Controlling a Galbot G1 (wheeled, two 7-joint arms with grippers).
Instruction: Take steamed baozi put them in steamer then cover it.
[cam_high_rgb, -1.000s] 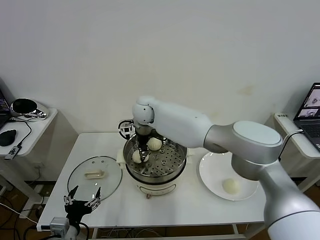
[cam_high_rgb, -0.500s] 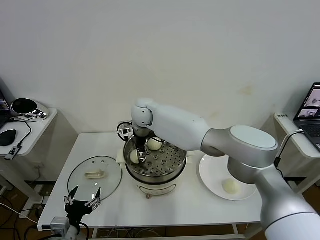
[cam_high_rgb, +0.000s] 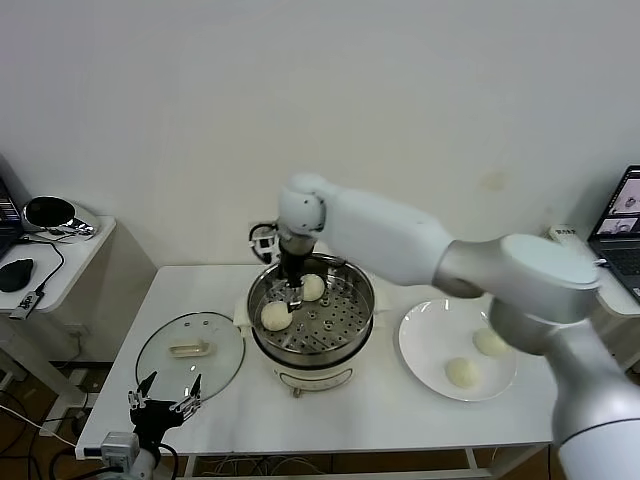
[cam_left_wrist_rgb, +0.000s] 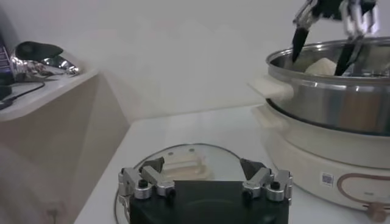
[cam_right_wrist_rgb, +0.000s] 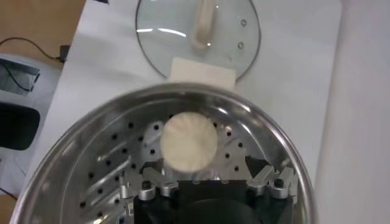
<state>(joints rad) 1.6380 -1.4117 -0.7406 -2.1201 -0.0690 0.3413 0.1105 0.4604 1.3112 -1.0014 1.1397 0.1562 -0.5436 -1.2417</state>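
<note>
Our right gripper (cam_high_rgb: 292, 296) hangs released over the shiny round steel steamer (cam_high_rgb: 345, 340); remaining cream-white baozi (cam_high_rgb: 461, 372) lie well right, nearer this arm.

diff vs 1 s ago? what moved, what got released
The right gripper has let go of the front-left baozi on the steamer tray and lifted, open. The right arm swung back, uncovering a second baozi on the plate. Unchanged: the rear baozi in the steamer, the other plate baozi, the cover on the table, and the left gripper open near it.
</note>
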